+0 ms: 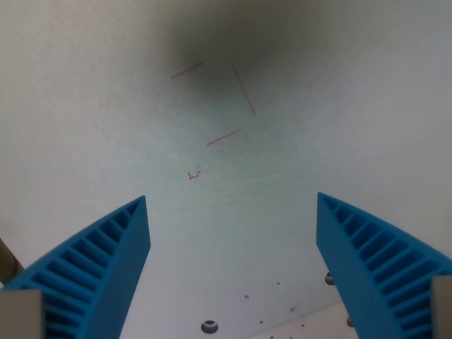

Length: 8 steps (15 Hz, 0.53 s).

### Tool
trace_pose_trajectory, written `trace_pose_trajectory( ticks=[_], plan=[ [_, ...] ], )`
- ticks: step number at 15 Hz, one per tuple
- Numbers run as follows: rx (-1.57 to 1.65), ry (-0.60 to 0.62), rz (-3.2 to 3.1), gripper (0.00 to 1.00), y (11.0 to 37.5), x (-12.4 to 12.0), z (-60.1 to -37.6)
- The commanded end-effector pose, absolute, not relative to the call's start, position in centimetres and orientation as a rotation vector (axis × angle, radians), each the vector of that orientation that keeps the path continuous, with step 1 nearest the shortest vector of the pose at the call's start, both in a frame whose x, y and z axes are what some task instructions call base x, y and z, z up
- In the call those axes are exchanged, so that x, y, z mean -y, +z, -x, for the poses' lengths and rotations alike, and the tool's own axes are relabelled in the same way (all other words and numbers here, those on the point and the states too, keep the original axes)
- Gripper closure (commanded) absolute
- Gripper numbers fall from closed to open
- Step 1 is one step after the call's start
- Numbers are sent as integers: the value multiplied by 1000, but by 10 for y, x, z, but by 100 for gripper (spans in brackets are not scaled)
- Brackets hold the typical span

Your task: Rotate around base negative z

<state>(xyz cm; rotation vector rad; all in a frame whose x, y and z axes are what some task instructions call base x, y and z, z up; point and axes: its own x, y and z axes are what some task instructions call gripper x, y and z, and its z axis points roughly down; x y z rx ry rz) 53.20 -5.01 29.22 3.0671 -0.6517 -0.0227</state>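
Two blue ribbed fingers point(99, 272) sit nearest the lens, one at the wrist view's left and one at the wrist view's right, spread wide with nothing between them. The claw point(233, 205) is apart and empty, hanging above the counter point(85, 106) with no contact visible.

No object belongs to this task. It is a pure arm motion, a turn about the base's vertical axis in the negative direction, so the thing to watch is the claw itself, above the pale surface. To do it well, my judgement: keep height constant, keep the fingers level, swing smoothly so the view pans sideways without dipping. Nothing close looks likely to snag, though the frame edges hide what lies beyond.

Just past the fingertips, low in the frame, a small dark screw hole point(210, 326) and a few more holes or bolts point(329, 279) dot the surface near a lighter edge strip. Midway up is a tiny red mark point(194, 174), unreadable. Further out are three thin red pen lines point(244, 90), set like an unfinished box. Beyond them a soft dark shadow point(226, 42) spreads across the top. A brownish sliver at far left can't be identified.
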Motion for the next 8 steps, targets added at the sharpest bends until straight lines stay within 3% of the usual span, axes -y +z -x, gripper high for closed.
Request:
trace_pose_trajectory(
  ticks=[1,8],
  plan=[
    [911,-20,-3006,0,294,50,-532],
    [1050,-21,-2961,0,294,50,-532]
  ],
)
